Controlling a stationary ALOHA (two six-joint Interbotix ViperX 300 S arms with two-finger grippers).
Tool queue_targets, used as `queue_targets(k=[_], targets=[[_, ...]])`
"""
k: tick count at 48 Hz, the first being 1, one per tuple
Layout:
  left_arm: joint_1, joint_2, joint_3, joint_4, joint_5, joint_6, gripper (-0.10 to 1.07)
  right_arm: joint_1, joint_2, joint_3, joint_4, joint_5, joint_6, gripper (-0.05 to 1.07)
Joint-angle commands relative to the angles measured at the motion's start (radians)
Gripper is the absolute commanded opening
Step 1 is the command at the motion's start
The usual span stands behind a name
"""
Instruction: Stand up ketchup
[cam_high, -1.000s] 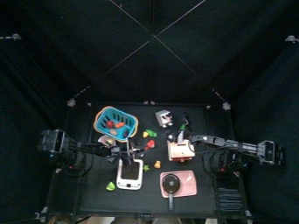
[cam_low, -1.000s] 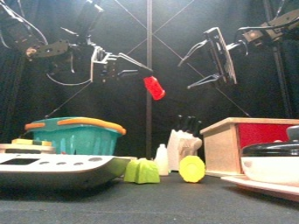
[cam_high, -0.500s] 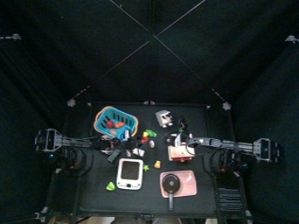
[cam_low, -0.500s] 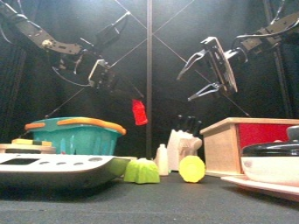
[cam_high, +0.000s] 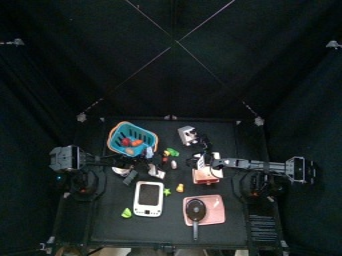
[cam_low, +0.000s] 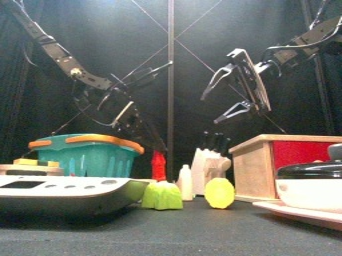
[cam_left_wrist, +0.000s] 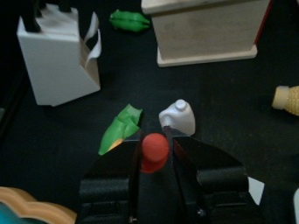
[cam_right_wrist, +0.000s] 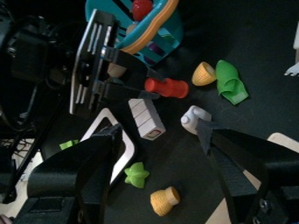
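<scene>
The ketchup (cam_low: 159, 166) is a small red bottle. It stands upright, cap up, low behind the green pepper (cam_low: 163, 197), which hides its base. My left gripper (cam_low: 155, 158) reaches down from the left and is shut on it. In the left wrist view its red top (cam_left_wrist: 155, 149) sits between the jaws of the left gripper (cam_left_wrist: 155, 164). It also shows in the right wrist view (cam_right_wrist: 167, 87). My right gripper (cam_low: 238, 92) hangs open and empty, high above the wooden box (cam_low: 287, 160).
A teal basket (cam_low: 87, 155) and a white scale (cam_low: 67, 190) stand at the left. A white holder (cam_left_wrist: 56, 57), a small white bottle (cam_left_wrist: 177, 116) and a yellow piece (cam_low: 219, 192) crowd the ketchup. A pan (cam_low: 314, 185) sits at the right.
My left gripper has come down from high up to table level with the ketchup and turned it upright. The right gripper has barely moved.
</scene>
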Motion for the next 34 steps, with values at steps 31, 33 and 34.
queue_targets(k=[31,33,34], targets=[[0.005,0.084,-0.028,-0.028,-0.057,-0.147,0.54,0.0,-0.009,0.012,0.003,0.017,-0.002,0.98],[0.005,0.089,-0.028,-0.028,-0.057,-0.149,0.54,0.0,-0.009,0.012,0.003,0.018,-0.002,0.98],[0.005,0.092,-0.026,-0.026,-0.057,-0.15,0.54,0.0,-0.009,0.012,0.003,0.018,-0.002,0.98]])
